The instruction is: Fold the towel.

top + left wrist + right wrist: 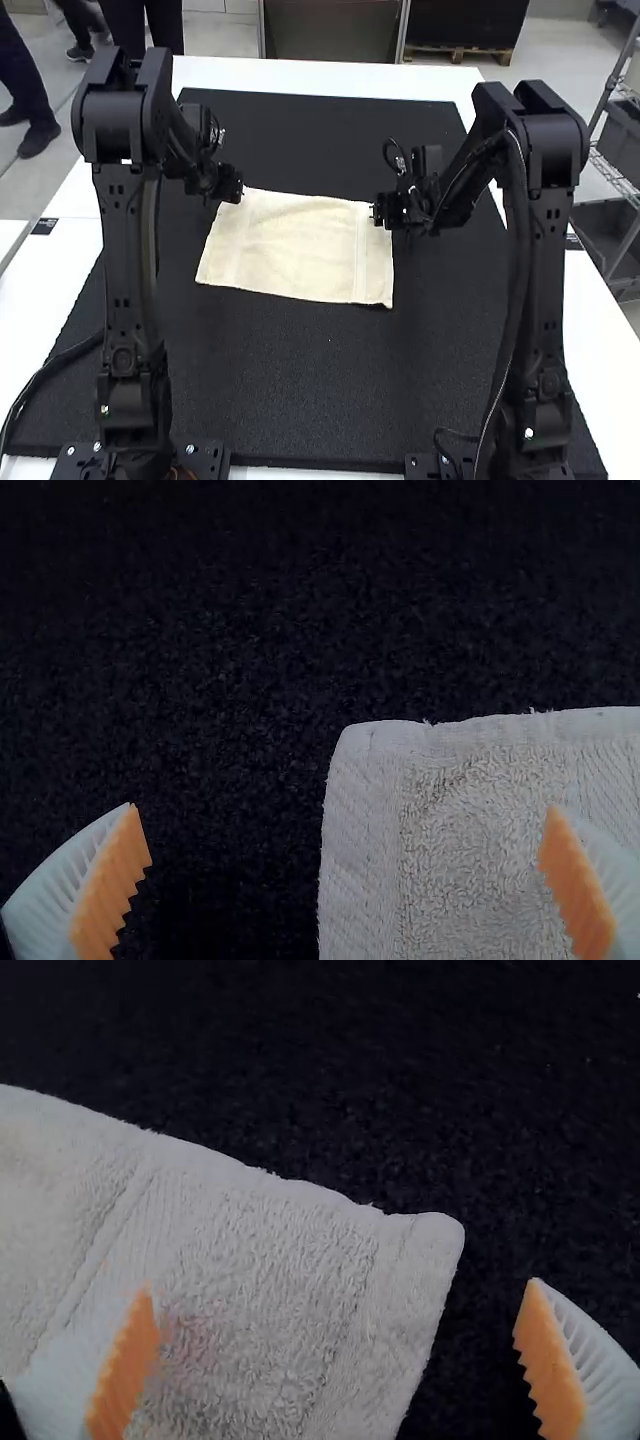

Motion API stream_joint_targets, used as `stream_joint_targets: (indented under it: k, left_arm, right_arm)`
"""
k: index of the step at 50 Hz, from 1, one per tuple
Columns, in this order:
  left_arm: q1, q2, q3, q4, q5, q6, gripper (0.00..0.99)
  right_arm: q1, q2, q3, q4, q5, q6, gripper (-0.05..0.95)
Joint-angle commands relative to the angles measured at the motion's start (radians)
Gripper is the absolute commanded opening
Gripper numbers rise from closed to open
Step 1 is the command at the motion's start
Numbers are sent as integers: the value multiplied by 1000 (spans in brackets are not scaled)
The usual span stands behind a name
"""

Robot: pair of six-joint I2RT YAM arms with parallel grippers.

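Evidently the fingers (108, 892) of the left gripper (230, 185) are spread wide with a corner of the towel (295, 248) lying between them; one is over the terry cloth, the other over the dark mat (280, 400). The right gripper (388, 210) has its fingers (562, 1370) parted just as widely around another corner, again one over cloth and one over mat, and neither pair is pinching anything. Taking the towel as a clock face in the high view, with twelve at the far side, the left gripper is at its ten o'clock corner and the right gripper at about two. The towel itself is cream-coloured and spread out flat, its long sides running roughly from nine to three and a woven band crossing it near each short end. In the right wrist view a faint pinkish patch shows on the cloth beside one finger. The towel lies on the mat, a little from the middle toward eleven o'clock. The mat rests on a white table (320, 75). Around the mat's own dial, the left arm (125, 270) stands at seven o'clock and the right arm (545, 290) at five, while a black cable (40, 375) curves away near eight.
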Motion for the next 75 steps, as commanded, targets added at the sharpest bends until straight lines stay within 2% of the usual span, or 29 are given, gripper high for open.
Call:
stream_joint_targets:
  k: [1, 4, 10, 15, 17, 32, 36, 41, 46, 50, 53, 59, 61, 63, 65, 70, 74, 75]
  left_arm:
    - [-5, 5, 29, -6, 33, 16, 862]
    - [-5, 5, 29, -15, 34, 16, 838]
    - [-5, 14, 29, -30, 34, 16, 834]
    - [2, 19, 29, -46, 34, 25, 946]
    - [2, 19, 29, -53, 34, 29, 962]
    - [-1, 23, 22, -53, 36, 28, 962]
    - [-1, 25, 21, -52, 36, 28, 946]
    - [2, 26, 21, -52, 37, 26, 838]
    - [2, 32, 24, -50, 37, 22, 741]
    - [2, 37, 26, -58, 37, 19, 738]
    - [2, 37, 22, -53, 37, 19, 666]
    - [2, 37, 21, -50, 37, 19, 659]
    - [2, 37, 21, -50, 39, 20, 620]
    - [2, 37, 21, -47, 39, 20, 536]
    - [2, 37, 21, -43, 39, 20, 456]
    - [4, 37, 19, -37, 42, 20, 179]
    - [4, 37, 12, -21, 40, 20, 28]
    - [4, 37, 10, -17, 40, 20, 23]
  right_arm:
    - [0, 8, 20, -8, -52, 22, 625]
    - [0, 10, 20, -8, -68, 27, 559]
    - [-3, 8, 21, -10, -71, 42, 559]
    - [-3, 8, 20, -10, -70, 41, 728]
    - [-3, 10, 20, -11, -70, 39, 757]
    - [-5, 10, 20, -26, -75, 38, 744]
    - [-5, 8, 20, -26, -76, 38, 623]
    - [-5, 10, 21, -30, -88, 39, 543]
    - [-5, 8, 29, -54, -107, 39, 534]
    - [-5, 8, 32, -65, -107, 41, 536]
    - [-6, 10, 32, -65, -107, 42, 534]
    - [-6, 8, 32, -63, -107, 41, 533]
    - [-6, 10, 32, -63, -107, 41, 436]
    - [-6, 8, 32, -62, -108, 41, 289]
    - [-6, 10, 32, -62, -108, 42, 218]
    - [-6, 10, 32, -62, -110, 42, 46]
    - [-6, 8, 32, -62, -111, 42, -16]
    - [-6, 8, 32, -62, -111, 41, -16]
